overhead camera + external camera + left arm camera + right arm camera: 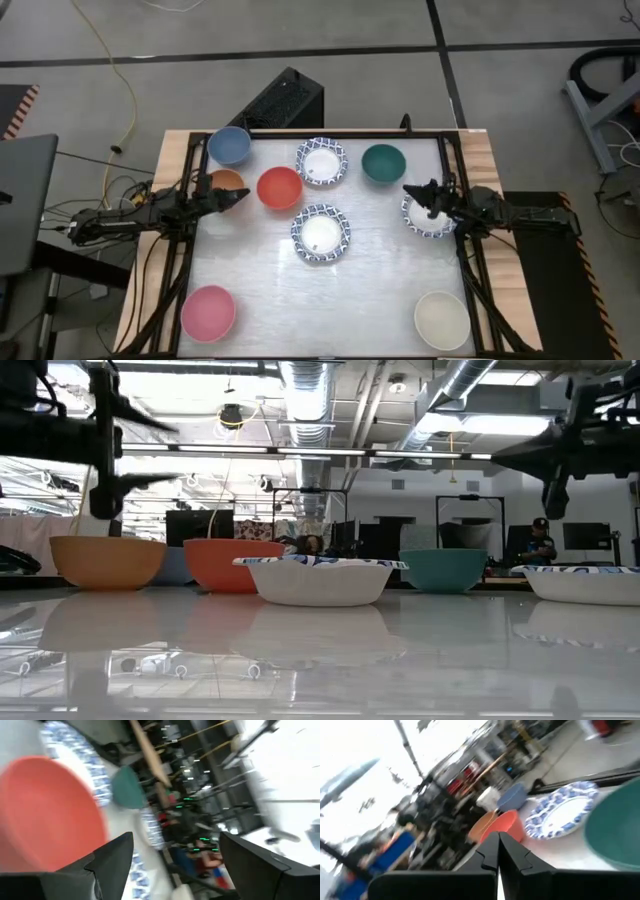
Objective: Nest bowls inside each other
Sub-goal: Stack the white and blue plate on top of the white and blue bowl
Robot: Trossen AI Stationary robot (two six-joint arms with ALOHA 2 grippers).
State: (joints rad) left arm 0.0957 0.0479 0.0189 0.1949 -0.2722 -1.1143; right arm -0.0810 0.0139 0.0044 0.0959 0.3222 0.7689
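Note:
Several small bowls stand on their bases, spread over the table. Among them are a red bowl (279, 187), an orange bowl (225, 181), a blue bowl (228, 145), a dark green bowl (383, 162) and blue-patterned white bowls (321, 161) (321, 233). My left gripper (243, 196) hovers open at the table's left side, above the orange bowl and pointing at the red bowl (45, 815). My right gripper (408, 190) is shut and hovers at the right side over another patterned bowl (428, 217). In the low view both grippers (165, 452) (505, 458) hang well above the bowls.
A pink bowl (208, 312) stands at the near left corner and a cream bowl (441, 318) at the near right. Black frame rails (340, 133) run along the table's far, left and right edges. Bare table top (320, 300) lies between the near bowls.

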